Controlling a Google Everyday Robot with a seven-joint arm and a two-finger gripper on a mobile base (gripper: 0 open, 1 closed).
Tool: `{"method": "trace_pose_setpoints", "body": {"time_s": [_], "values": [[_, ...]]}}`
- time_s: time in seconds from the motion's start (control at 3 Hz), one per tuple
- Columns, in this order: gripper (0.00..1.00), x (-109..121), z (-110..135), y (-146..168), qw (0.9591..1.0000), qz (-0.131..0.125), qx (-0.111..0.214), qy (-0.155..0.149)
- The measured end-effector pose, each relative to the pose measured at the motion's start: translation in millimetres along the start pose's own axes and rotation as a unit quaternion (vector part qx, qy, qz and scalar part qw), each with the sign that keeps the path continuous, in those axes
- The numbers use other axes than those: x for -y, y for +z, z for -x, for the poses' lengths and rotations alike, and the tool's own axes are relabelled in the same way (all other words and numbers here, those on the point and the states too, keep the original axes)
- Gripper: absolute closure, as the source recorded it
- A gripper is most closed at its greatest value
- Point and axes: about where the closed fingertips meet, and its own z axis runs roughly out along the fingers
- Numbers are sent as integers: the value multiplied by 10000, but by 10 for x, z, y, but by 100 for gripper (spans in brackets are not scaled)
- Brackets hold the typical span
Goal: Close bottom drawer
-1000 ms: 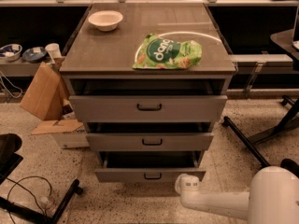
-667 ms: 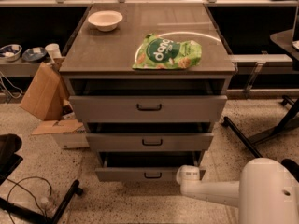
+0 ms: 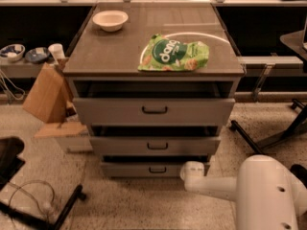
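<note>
The bottom drawer (image 3: 129, 169) is the narrowest grey front of three, with a small black bar handle (image 3: 157, 169). It stands out only slightly, a dark gap showing above it. My gripper (image 3: 191, 170) is at the end of the white arm (image 3: 268, 190), low on the right. It is against the right end of the bottom drawer's front.
The top drawer (image 3: 153, 110) and middle drawer (image 3: 154, 145) also stand a little open. A green snack bag (image 3: 173, 54) and a white bowl (image 3: 110, 19) lie on the cabinet top. A cardboard box (image 3: 45, 92) stands at left, chair legs (image 3: 247, 138) at right, cables (image 3: 29, 195) on the floor.
My arm has reached left and forward to the bottom drawer's front. The bottom drawer has slid inward and sticks out less than before.
</note>
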Motion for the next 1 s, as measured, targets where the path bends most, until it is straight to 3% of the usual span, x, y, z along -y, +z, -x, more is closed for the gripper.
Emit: {"method": "trace_pose_setpoints", "body": {"time_s": [0.67,1.0], "values": [[59,0,-1,0,10000,0,0,0],[59,0,-1,0,10000,0,0,0]]}}
